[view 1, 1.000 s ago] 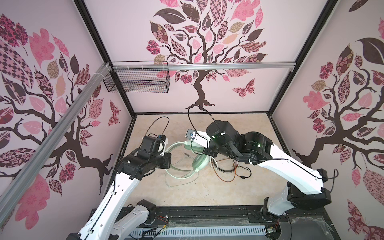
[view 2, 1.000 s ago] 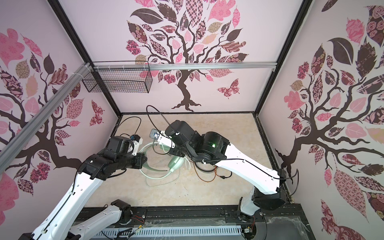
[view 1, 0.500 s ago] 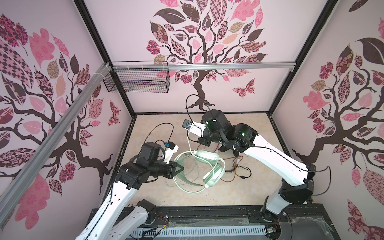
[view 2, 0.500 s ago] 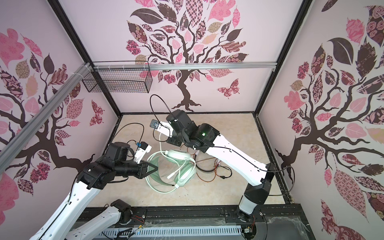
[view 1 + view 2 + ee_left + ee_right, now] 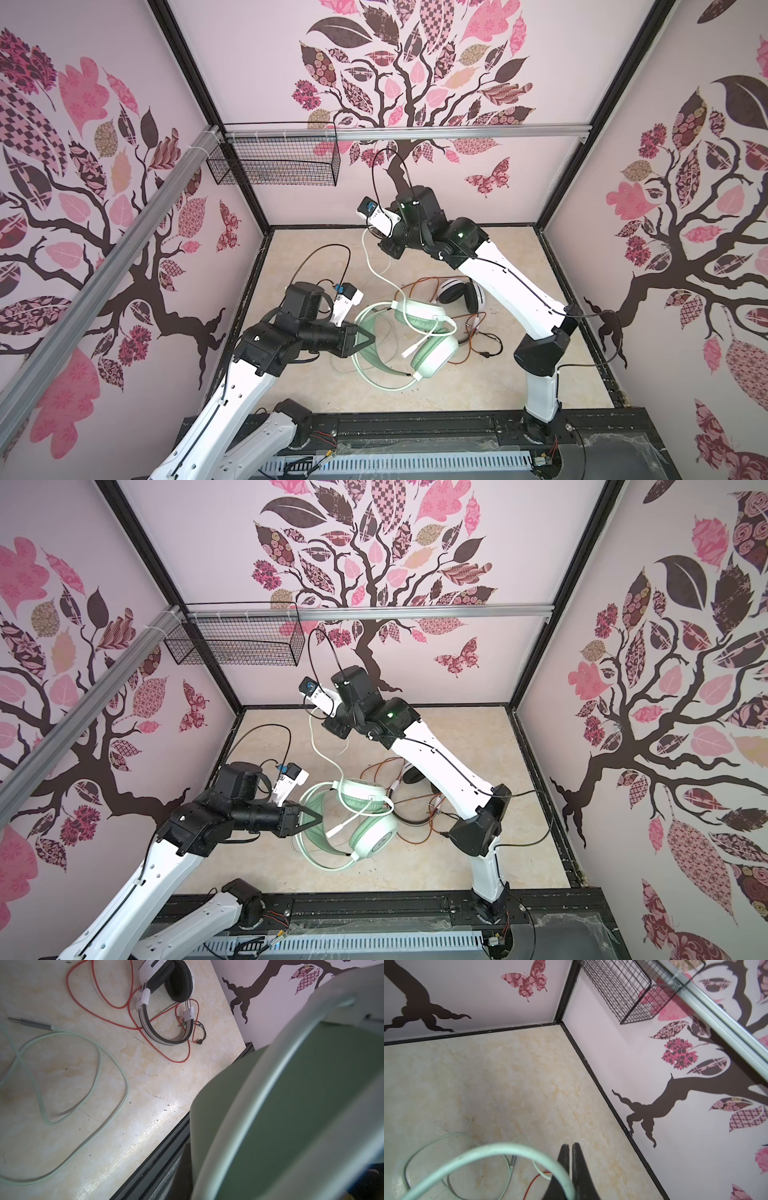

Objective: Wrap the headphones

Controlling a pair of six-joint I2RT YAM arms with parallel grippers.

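Observation:
In both top views the mint-green headphones (image 5: 428,332) (image 5: 368,827) sit mid-table. My left gripper (image 5: 366,337) (image 5: 316,817) is shut on their headband (image 5: 291,1105), which hides the jaws in the left wrist view. My right gripper (image 5: 388,246) (image 5: 570,1145) is raised near the back wall, shut on the pale green cable (image 5: 374,266) (image 5: 508,1149). The cable hangs from there down to the ear cups. The white-and-black headphones (image 5: 462,294) (image 5: 166,985) lie to the right with their orange-red cable (image 5: 419,286) (image 5: 99,991) spread loosely around them.
The pale cable's plug (image 5: 31,1023) and a loose loop (image 5: 99,1064) lie on the marble table (image 5: 511,257). A wire basket (image 5: 274,166) hangs on the back-left wall under a metal rail. A black frame edges the table front (image 5: 415,424).
My right gripper has moved toward the back wall, drawing the pale cable along. My left gripper has carried the headband right and toward the front.

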